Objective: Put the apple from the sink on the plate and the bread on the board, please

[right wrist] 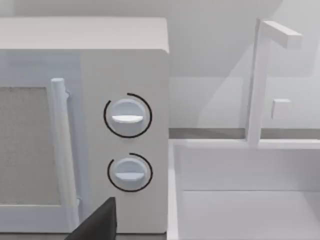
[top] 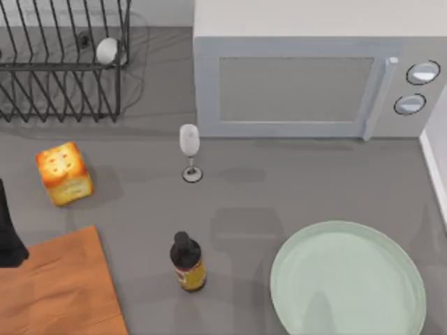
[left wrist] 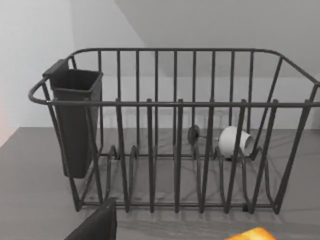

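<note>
Your left arm (top: 10,234) sits at the table's left edge, over the far left corner of the board (top: 59,289). A dark part of your left gripper (left wrist: 95,226) shows in the left wrist view, but you cannot tell from it whether the gripper is apart or together. It holds nothing that you can see.

The bread (top: 64,174) stands on the bare table near that arm, just off to its right and a little farther back, apart from the board. The board lies flat, with nothing on it but the arm above its corner. Straight ahead of your left gripper is the wire dish rack (left wrist: 175,130), with a dark cutlery holder (left wrist: 75,120) hung at one end and a white cup (left wrist: 235,141) lying on its side inside.

A dark part of your right gripper (right wrist: 95,222) shows in the right wrist view, and again you cannot tell whether it is apart or together. It faces the microwave (right wrist: 85,125), at the end with the two round knobs (right wrist: 127,116). Just beside the microwave is the white sink (right wrist: 240,200) with its tap (right wrist: 257,80).

The plate (top: 349,279) lies bare at the near right of the table, in front of the microwave. Between the plate and the board stands a dark bottle (top: 187,262) with a yellow label. Behind the bottle, a wine glass (top: 189,150) stands upright, close to the microwave door.
</note>
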